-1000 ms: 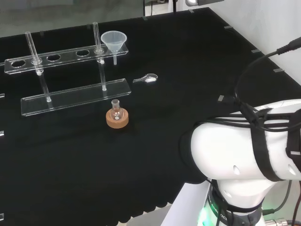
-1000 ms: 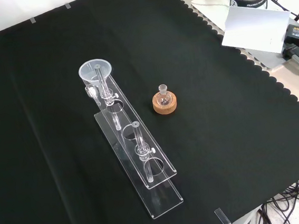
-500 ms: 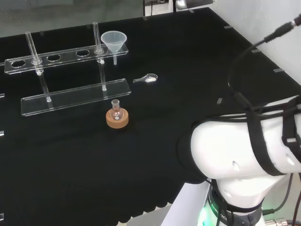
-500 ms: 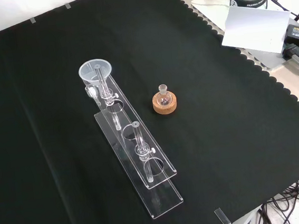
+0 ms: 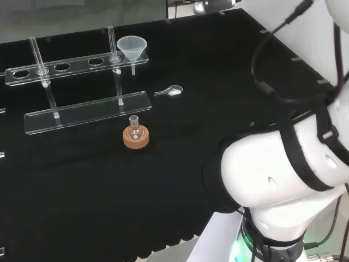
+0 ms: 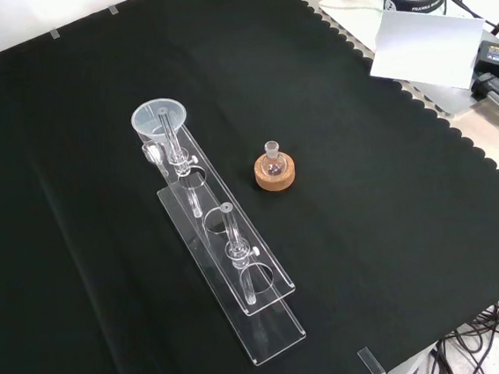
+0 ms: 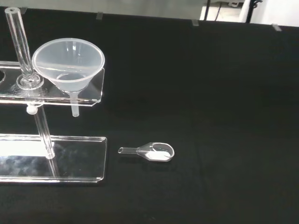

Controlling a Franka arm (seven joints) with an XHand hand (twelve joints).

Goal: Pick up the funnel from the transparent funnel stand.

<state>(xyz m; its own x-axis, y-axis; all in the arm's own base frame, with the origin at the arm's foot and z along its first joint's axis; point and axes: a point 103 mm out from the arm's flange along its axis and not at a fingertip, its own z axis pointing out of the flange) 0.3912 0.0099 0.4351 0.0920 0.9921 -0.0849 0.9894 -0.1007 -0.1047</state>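
Wrist view has the funnel [image 7: 69,63] sitting in the clear funnel stand [image 7: 51,93]; come from above, lift straight up; I cannot tell how the fingers are set.

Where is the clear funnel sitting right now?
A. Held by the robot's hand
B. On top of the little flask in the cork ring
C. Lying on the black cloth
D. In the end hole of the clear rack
D: the funnel rests in the end hole of the clear rack, its stem poking through below.
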